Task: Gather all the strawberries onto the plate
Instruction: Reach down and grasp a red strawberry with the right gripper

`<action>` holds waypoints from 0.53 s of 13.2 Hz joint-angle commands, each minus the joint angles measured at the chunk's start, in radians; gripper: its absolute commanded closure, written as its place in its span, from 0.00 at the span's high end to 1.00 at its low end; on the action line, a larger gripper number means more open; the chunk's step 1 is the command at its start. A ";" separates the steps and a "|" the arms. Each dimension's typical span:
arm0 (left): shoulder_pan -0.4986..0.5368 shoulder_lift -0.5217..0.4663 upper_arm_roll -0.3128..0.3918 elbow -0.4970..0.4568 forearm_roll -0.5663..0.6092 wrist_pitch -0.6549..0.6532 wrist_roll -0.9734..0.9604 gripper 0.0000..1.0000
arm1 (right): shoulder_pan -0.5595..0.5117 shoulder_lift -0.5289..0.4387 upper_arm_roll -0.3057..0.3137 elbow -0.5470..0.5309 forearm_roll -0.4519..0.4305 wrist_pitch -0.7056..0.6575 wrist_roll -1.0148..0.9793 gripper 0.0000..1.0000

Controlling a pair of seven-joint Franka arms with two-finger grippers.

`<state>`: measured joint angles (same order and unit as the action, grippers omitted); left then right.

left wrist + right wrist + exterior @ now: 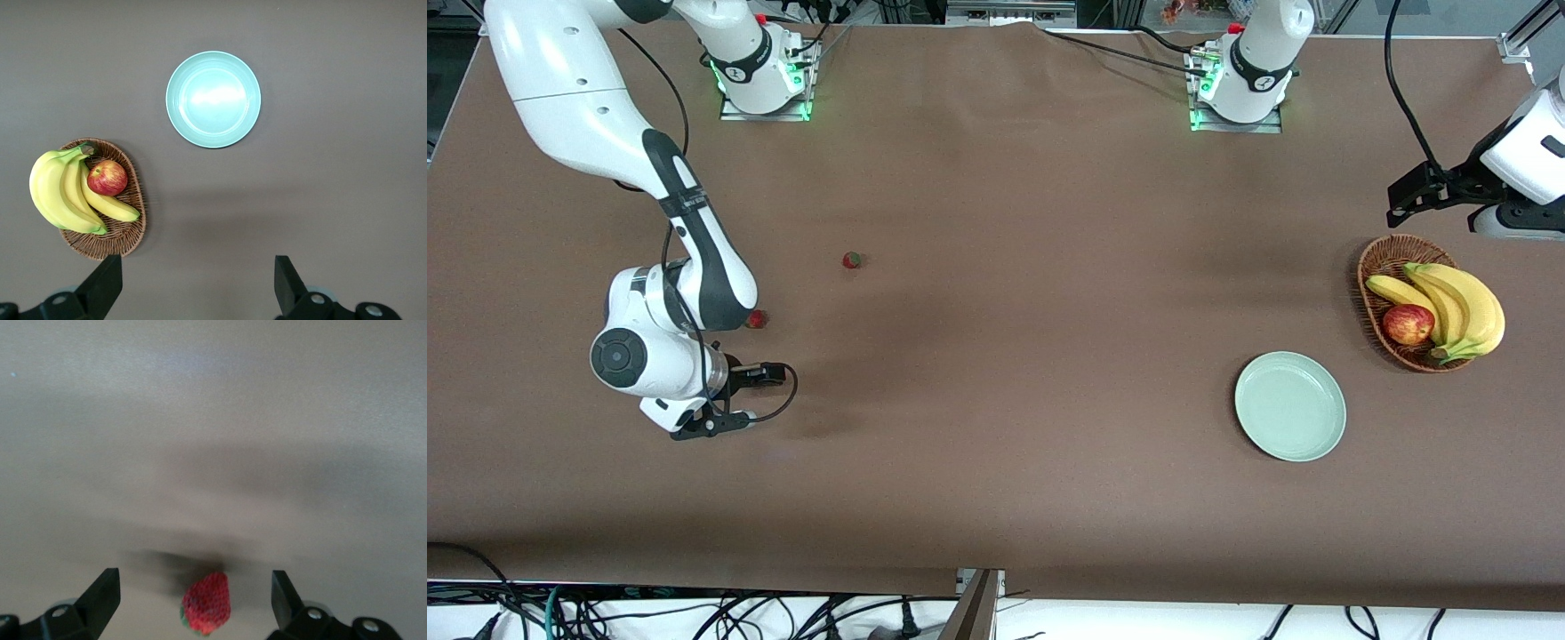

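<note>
Right pincer [193, 600] is spread wide open, with a strawberry [207, 612] sitting between its fingers [100, 593] in the right wrist view, lying on the brown tabletop [996, 400]. Can't tell whether the pads are down at berry height or a bit above it. In the front view that arm's wrist hides the berry completely.

Two more strawberries show from the front: one peeking out right beside the right arm's wrist [757, 318], and another [852, 260] a bit farther from the front camera, out in the open. All at the right arm's end of the tabletop.

The plate [1290, 405] is well apart from them, toward the left arm's end, with nothing in it, so no berries collected yet. Just beside it is a wicker basket [1371, 276] with bananas [1458, 307] and an apple [1408, 324].

Left pincer [197, 283] waits up high over the basket and plate area, fingers apart, holding nothing.

Handling guess: these berries look tiny and light, probably rounded enough to roll or squirt out if pinched off-centre. I'd close across the fat middle of the body, not the leafy cap, and go gentle if they're soft.
</note>
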<state>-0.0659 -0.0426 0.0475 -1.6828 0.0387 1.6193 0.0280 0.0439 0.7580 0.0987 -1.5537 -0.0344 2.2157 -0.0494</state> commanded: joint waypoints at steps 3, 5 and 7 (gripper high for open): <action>-0.009 0.010 0.008 0.028 0.004 -0.022 0.013 1.00 | -0.012 0.004 0.004 -0.003 0.008 -0.011 -0.018 0.86; -0.009 0.010 0.008 0.028 0.006 -0.022 0.013 1.00 | -0.021 0.004 0.004 -0.023 0.008 -0.025 -0.029 0.86; -0.009 0.010 0.008 0.028 0.006 -0.022 0.013 1.00 | -0.035 0.004 0.004 -0.026 0.008 -0.027 -0.058 0.56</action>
<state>-0.0659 -0.0426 0.0475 -1.6828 0.0387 1.6184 0.0280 0.0308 0.7678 0.0959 -1.5686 -0.0344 2.1949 -0.0662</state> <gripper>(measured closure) 0.000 0.159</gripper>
